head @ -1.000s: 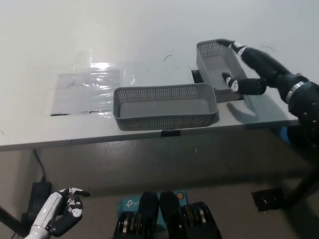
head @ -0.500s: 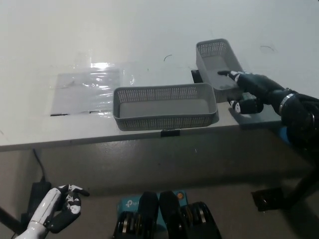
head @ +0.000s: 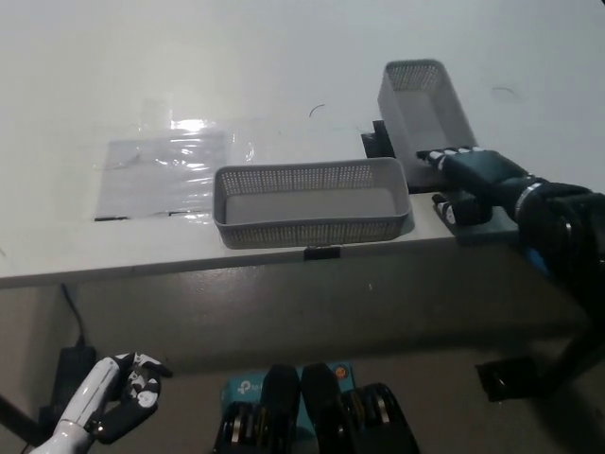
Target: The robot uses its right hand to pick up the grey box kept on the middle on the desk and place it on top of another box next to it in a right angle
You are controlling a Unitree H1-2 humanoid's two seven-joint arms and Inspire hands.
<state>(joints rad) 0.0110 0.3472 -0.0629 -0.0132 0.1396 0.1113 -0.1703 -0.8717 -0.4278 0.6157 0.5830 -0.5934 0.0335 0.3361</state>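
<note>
Black right hand (head: 463, 175), fingers closed on the tilted grey box (head: 423, 106) at two o'clock, should lift level above the neighbouring box (head: 312, 201).

The table (head: 284, 57) is seen as a smooth, pale, matt surface with faint scuffs. Near its front edge, toward the left, a clear plastic sheet (head: 165, 175) is laid flat, glossy and crinkled, with a bright glare caught on it. The grey box (head: 312, 201) at the front edge is made of matt grey plastic, its walls perforated in a fine mesh and its floor smooth. The second box (head: 425, 109), toward the right edge, is of the same perforated matt grey plastic. The right hand (head: 473, 175) is cased in black plastic with a slight sheen, its fingers (head: 444, 154) tipped in white. The left hand (head: 123, 402), below the table, is shelled in glossy white plastic with dark parts.
</note>
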